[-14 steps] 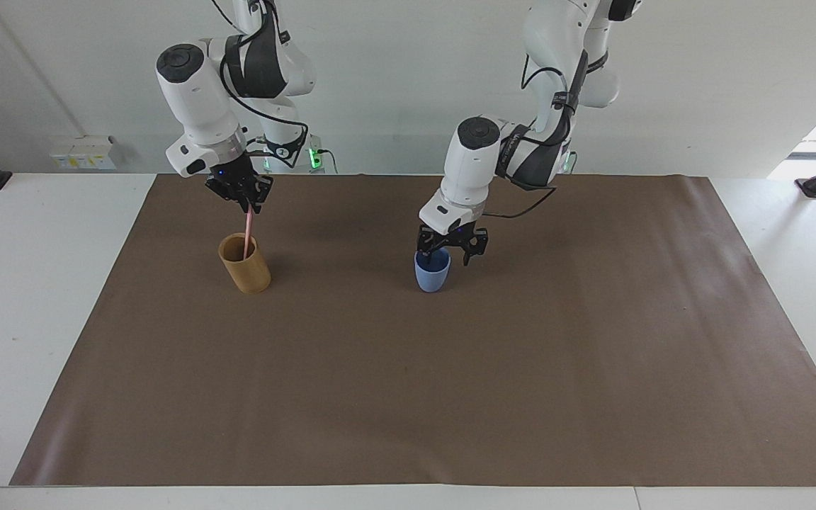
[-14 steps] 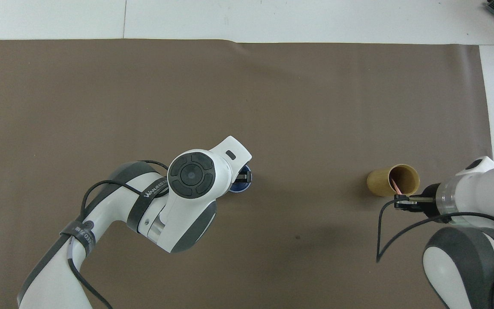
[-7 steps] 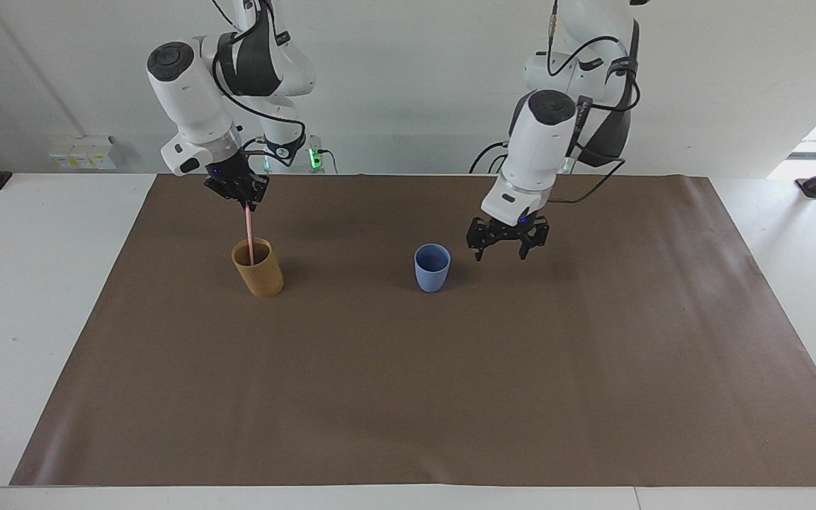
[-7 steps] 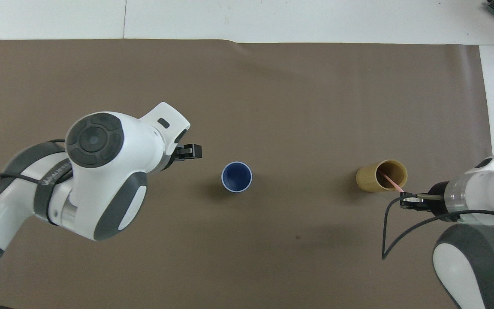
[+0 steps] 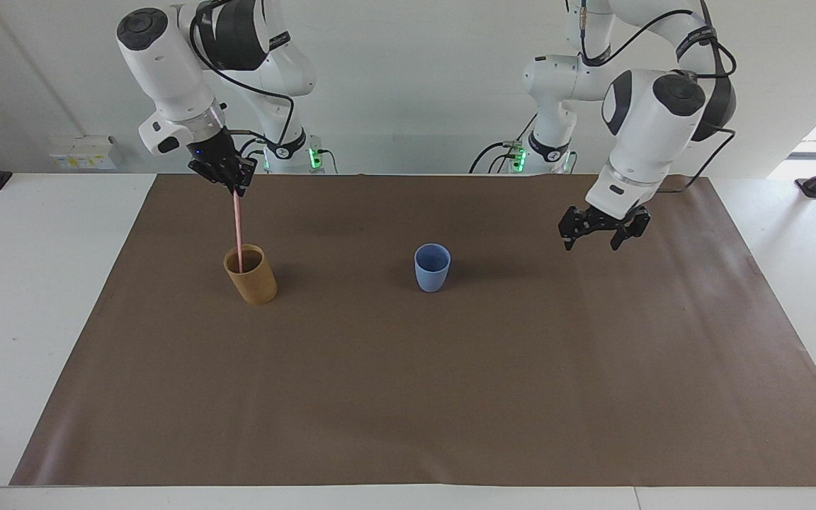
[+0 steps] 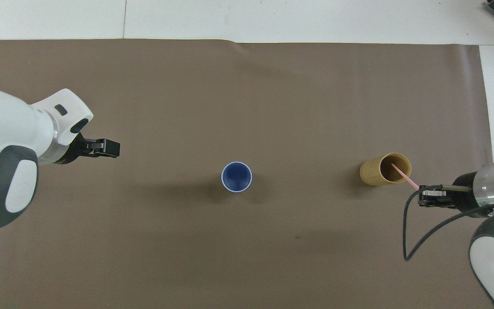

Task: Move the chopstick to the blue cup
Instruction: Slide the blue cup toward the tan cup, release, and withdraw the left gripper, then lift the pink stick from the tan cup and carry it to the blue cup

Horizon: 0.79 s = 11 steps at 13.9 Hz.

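While up over the tan cup, right gripper (image 5: 236,185): clamped on top of the chopstick (image 5: 238,230).
Chopstick: near upright, lower tip inside the tan cup (image 5: 251,275).
Blue cup (image 5: 432,267): upright mid-mat, well apart from the tan cup.
Left gripper (image 5: 602,231): over bare brown mat (image 5: 408,397), fingers spread, holding nothing.

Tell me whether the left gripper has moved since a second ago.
Yes. The left gripper, open, has left the blue cup and now hangs over the mat toward the left arm's end.
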Each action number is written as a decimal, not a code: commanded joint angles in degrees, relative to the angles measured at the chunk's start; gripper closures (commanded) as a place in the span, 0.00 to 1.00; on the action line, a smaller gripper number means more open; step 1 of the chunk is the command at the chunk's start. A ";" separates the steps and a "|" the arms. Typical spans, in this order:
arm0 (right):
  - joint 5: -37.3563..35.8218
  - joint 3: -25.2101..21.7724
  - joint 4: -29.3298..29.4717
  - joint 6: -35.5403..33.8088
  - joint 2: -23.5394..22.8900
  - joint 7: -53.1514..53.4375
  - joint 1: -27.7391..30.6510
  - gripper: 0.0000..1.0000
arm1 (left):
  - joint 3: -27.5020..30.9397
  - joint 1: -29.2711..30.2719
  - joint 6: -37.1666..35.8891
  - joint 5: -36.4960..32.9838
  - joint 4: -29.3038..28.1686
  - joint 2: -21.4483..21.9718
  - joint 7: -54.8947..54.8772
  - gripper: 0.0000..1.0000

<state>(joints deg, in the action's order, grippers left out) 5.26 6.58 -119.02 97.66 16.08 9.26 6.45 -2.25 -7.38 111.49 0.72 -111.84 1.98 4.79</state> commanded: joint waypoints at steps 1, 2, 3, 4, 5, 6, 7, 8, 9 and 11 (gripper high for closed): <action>-0.25 0.54 7.99 -8.24 -4.65 3.99 0.31 1.00 | -0.74 6.04 -2.16 -0.98 -0.49 2.59 -7.93 0.00; -0.16 0.54 9.67 -10.45 -5.53 6.27 0.31 1.00 | -0.74 6.93 -2.33 -0.89 0.21 2.59 -8.91 0.00; -0.16 0.54 11.51 -12.21 -6.41 8.47 0.40 1.00 | -0.74 7.20 -3.55 -0.98 2.39 2.16 -9.18 0.00; -0.08 0.54 13.27 -13.45 -6.94 10.32 0.40 1.00 | -0.74 7.29 -6.96 -0.98 5.72 1.28 -9.18 0.00; -0.08 0.63 14.59 -13.81 -7.20 11.38 0.31 1.00 | -0.74 7.20 -10.56 -0.98 9.76 -0.12 -9.18 0.00; 0.01 0.80 15.56 -13.98 -7.29 11.65 0.31 1.00 | -0.74 7.20 -13.64 -0.98 13.63 -1.52 -9.27 0.00; 0.71 0.98 15.83 -14.42 -7.21 12.00 0.23 1.00 | -0.82 7.20 -15.93 -1.07 16.28 -2.06 -9.27 0.00; 0.71 1.07 16.53 -14.42 -7.03 13.40 0.23 1.00 | -0.82 7.20 -17.78 -1.16 18.13 -2.15 -9.27 0.00; 0.80 1.16 17.50 -14.60 -7.03 15.41 0.23 1.00 | -0.82 7.20 -19.37 -1.16 19.37 -1.98 -9.36 0.00; 2.63 2.29 18.38 -15.30 -7.21 21.11 0.23 1.00 | -0.82 7.11 -21.66 -1.07 20.08 -1.10 -9.27 0.00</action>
<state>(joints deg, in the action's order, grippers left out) 5.80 7.57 -102.83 84.00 9.80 25.44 6.34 -2.82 -0.38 92.93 0.71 -94.49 2.00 -4.14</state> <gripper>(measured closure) 0.899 0.000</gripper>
